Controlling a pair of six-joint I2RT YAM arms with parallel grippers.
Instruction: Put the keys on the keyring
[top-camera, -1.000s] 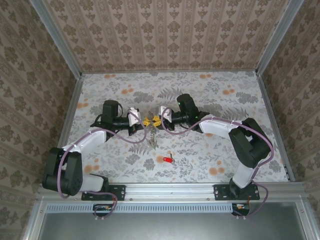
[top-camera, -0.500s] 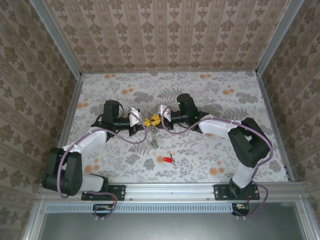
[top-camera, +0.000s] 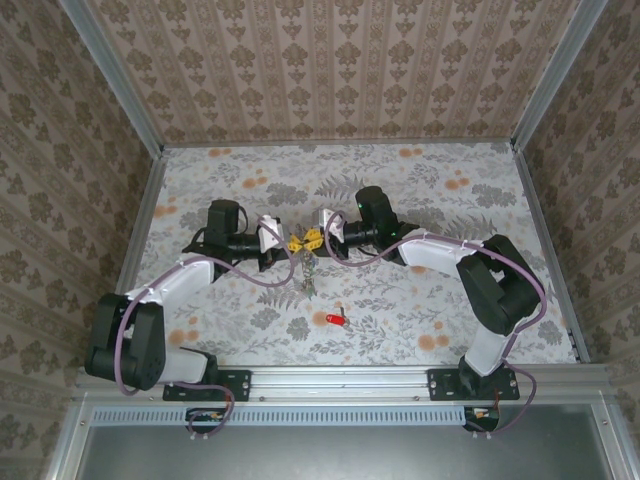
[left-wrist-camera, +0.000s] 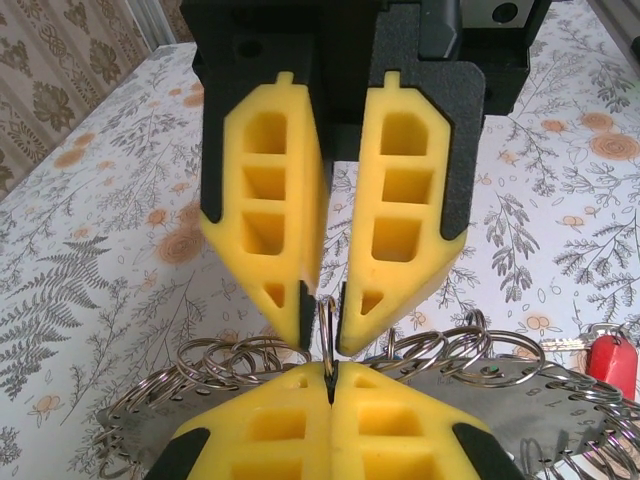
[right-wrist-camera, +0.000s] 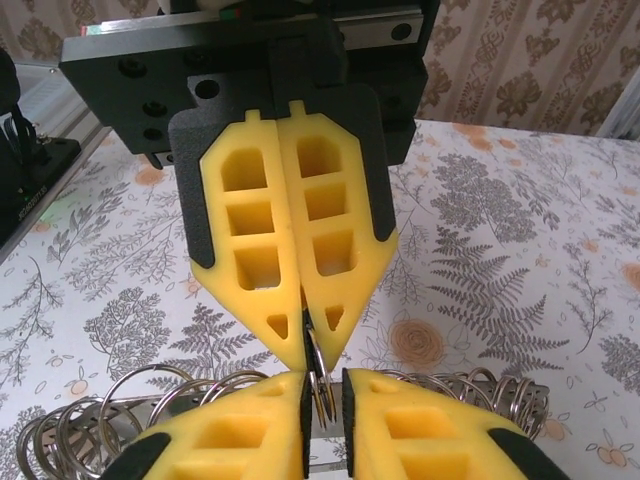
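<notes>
- Pinching thin keyring (left-wrist-camera: 326, 322) between tight-pressed left fingers (left-wrist-camera: 270, 425)
- Flanking same keyring with slightly spread right fingers (right-wrist-camera: 400, 432)
- With red key (top-camera: 335, 319) on tabletop (top-camera: 400, 310), 5 o'clock of fingers

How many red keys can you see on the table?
1. The red key lies loose on the table, nearer the front edge than the metal rings, where more may be hidden.

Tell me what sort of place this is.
Probably an enclosed robot test cell, not a home: a left arm and a right arm bolted to an aluminium rail, a floral-covered table, and wallpapered panels in metal framing boxing it in.
</notes>
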